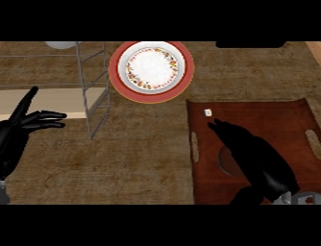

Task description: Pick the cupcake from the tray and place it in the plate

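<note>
Right hand (259, 161), fingers extended and grasping nothing, covers the tray (291, 120) at lower right. The cupcake is hidden beneath; a blind grasp risks toppling it. Left hand (18, 127) rests open, left edge. Plate (151, 71) waits upper centre.

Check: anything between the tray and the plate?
Nothing: head view shows only bare counter between the tray and the plate.

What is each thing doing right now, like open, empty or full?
plate: empty, flat on the counter beyond the tray.
tray: flat on the counter, right hand over it.
cupcake: not visible; cannot tell where it is.
right hand: fingers straight, open, reaching over the tray.
left hand: open, fingers spread, resting at the view's left.
wire rack: standing upright.
</note>
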{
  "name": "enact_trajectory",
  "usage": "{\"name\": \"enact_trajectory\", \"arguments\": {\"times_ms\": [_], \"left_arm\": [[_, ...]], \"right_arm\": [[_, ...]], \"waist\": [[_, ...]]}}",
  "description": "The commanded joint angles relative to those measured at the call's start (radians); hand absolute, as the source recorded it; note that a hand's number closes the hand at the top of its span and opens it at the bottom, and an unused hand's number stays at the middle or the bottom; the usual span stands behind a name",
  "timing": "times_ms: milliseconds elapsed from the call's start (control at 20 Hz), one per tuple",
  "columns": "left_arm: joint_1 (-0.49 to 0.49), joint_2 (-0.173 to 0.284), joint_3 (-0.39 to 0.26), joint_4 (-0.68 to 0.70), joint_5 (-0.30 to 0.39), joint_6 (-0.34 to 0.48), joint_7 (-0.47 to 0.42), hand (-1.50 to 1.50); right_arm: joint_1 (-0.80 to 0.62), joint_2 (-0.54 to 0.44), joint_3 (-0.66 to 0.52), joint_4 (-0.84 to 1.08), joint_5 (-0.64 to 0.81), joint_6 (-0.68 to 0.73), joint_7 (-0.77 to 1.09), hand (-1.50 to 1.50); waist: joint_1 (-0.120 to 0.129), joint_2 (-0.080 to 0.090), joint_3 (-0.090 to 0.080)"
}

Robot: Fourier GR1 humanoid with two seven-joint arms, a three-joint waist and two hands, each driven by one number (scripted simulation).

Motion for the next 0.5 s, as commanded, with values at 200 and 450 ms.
{"name": "enact_trajectory", "arguments": {"times_ms": [200,450], "left_arm": [[-0.164,-0.023,0.017,0.034,-0.026,0.002,-0.081,0.00],[-0.189,-0.058,-0.005,0.047,-0.066,0.029,-0.067,0.00]], "right_arm": [[-0.112,0.040,0.002,-0.033,-0.073,0.234,0.308,-1.50],[-0.100,0.058,0.031,0.030,0.012,0.214,0.326,-1.50]], "waist": [[0.005,0.005,0.017],[0.003,0.005,0.018]]}}
